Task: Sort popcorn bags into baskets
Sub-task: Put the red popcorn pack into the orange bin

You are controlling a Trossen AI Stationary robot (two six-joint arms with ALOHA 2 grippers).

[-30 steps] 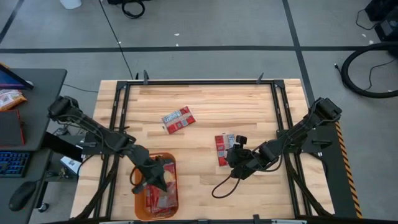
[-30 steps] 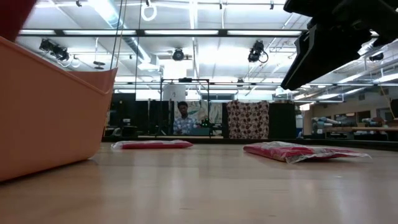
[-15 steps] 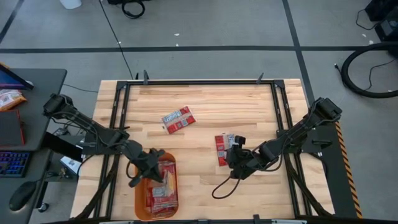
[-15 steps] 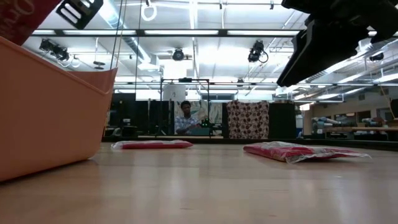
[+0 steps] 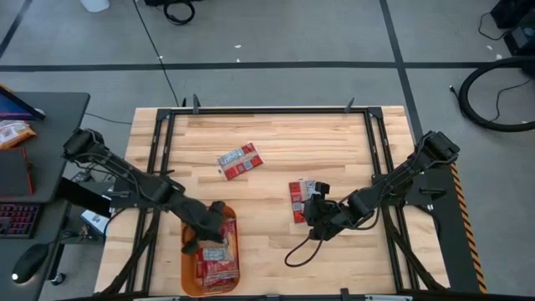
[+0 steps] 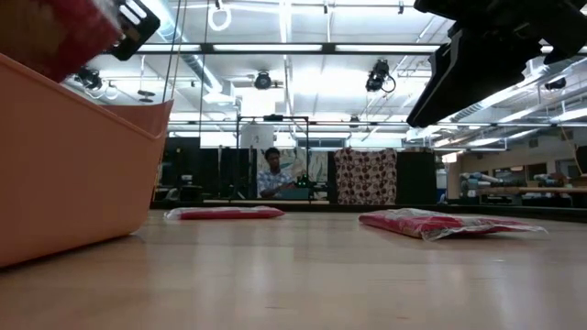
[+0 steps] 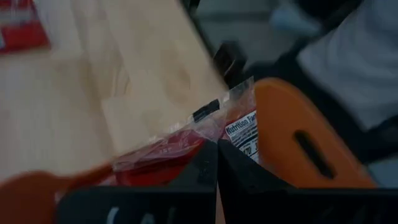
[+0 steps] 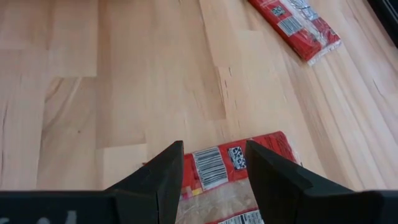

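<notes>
Light wood plank table point(image 5: 276, 142), visible grain, dark metal frame around it. Orange basket point(image 5: 188, 272) at the front left: smooth plastic, shallow, rectangular with rounded corners, a slot handle in its wall in the left wrist view point(image 7: 311, 155). Inside it lie several flat red packets point(image 5: 219, 266), glossy film with white label panels.

Left gripper point(image 5: 211, 227) is over the basket's far end, fingers clenched on a red popcorn bag point(image 7: 186, 146); crinkled clear seal edge and a white nutrition panel show in the left wrist view. In the low view the held bag point(image 6: 55, 37) is a red blur above the basket wall point(image 6: 73, 165).

Right gripper point(image 5: 316, 211) hovers over table centre-right, fingers spread apart above a flat red bag point(image 8: 233, 171) with a barcode panel, not closed on it. That bag point(image 5: 299, 199) lies flat on the wood.

One more red packet point(image 5: 239, 160) with a grey-white panel lies alone mid-table, well apart from the basket. Black cable loop point(image 5: 305, 244) hangs from the right gripper.
</notes>
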